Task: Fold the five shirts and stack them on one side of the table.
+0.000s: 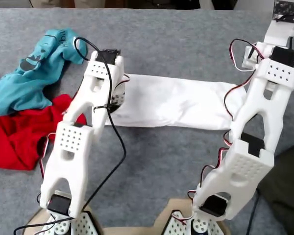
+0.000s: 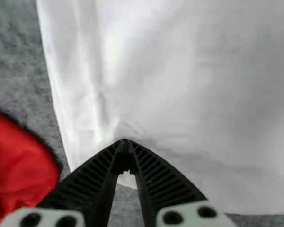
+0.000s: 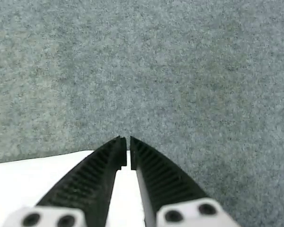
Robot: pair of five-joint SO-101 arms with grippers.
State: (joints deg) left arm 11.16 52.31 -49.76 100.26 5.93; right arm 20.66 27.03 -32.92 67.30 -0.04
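The left pincer (image 2: 125, 142) is pressed together, down on the white shirt (image 1: 176, 105) at one end. The right pincer (image 3: 128, 139) is pressed together in the air beyond the opposite edge. The shirt lies in a long strip across the grey surface (image 1: 186, 44), with a red shirt (image 1: 19, 132) and a teal shirt (image 1: 34, 73) heaped beside the left arm.

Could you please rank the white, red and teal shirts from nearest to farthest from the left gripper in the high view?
1. white shirt, under the left gripper.
2. red shirt, to its left.
3. teal shirt, farther back left.
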